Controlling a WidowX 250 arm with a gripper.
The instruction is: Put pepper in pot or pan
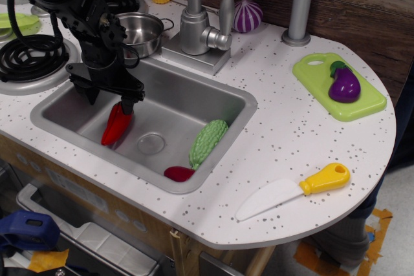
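The glossy red chili pepper (116, 125) lies tilted in the left part of the steel sink (213, 98), its tapered tip pointing to the front left. My black gripper (110, 99) hangs just over the pepper's upper end. Its two fingers stand apart: the right fingertip (130, 103) touches or sits right over the pepper's top, and the left one is clear of it. The small shiny steel pot (140, 33) with wire loop handles stands on the counter behind the sink, just right of my arm, and looks empty.
A green bumpy gourd (207, 143) and a small dark-red piece (179, 173) lie in the sink's front right. The grey faucet (202, 30) stands behind the sink. Black stove coils (29, 56) sit at left. A toy knife (294, 191) and a green board with an eggplant (343, 84) are at right.
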